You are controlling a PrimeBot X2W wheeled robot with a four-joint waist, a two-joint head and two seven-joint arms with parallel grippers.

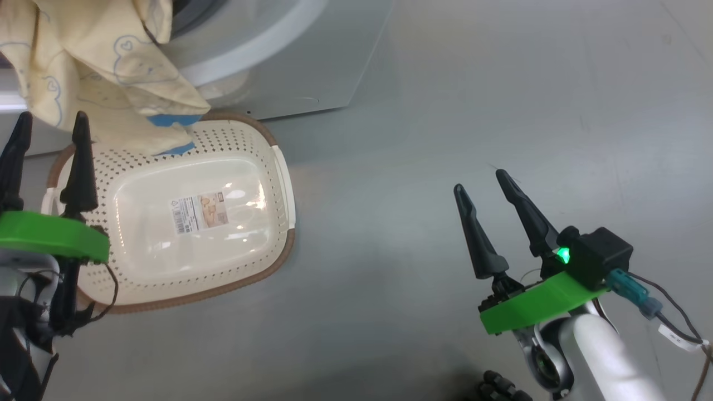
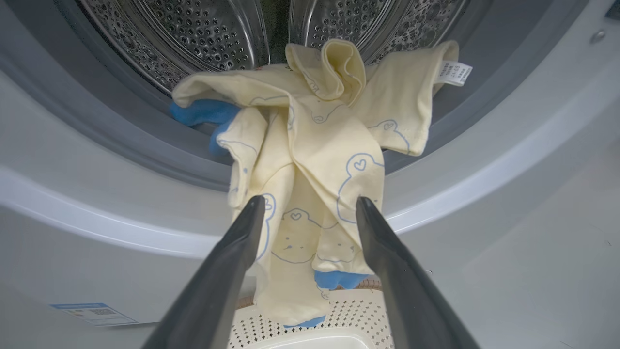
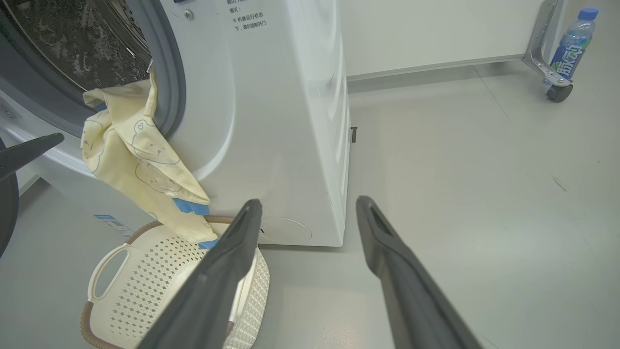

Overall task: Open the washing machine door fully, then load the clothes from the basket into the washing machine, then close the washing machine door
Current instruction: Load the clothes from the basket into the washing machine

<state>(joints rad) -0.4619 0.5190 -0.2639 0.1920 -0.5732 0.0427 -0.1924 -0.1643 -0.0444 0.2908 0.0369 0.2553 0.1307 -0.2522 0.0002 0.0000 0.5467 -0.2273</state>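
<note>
Left wrist view: I'm seeing clothes (image 2: 315, 145) hanging over washing machine (image 2: 72, 228) drum lip, hem dangling into basket (image 1: 239, 139). Left jaws hovering apart, empty; right jaws apart, over floor (image 1: 445, 111).

Bright, even light. A white shine sits inside the basket (image 1: 253, 203). Shadows are soft. Wrist views bend at the edges.

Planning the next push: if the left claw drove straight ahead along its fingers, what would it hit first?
Most likely the clothes hanging over the lip of the washing machine, dead ahead of the open left claw; how far off is hard to judge.
</note>
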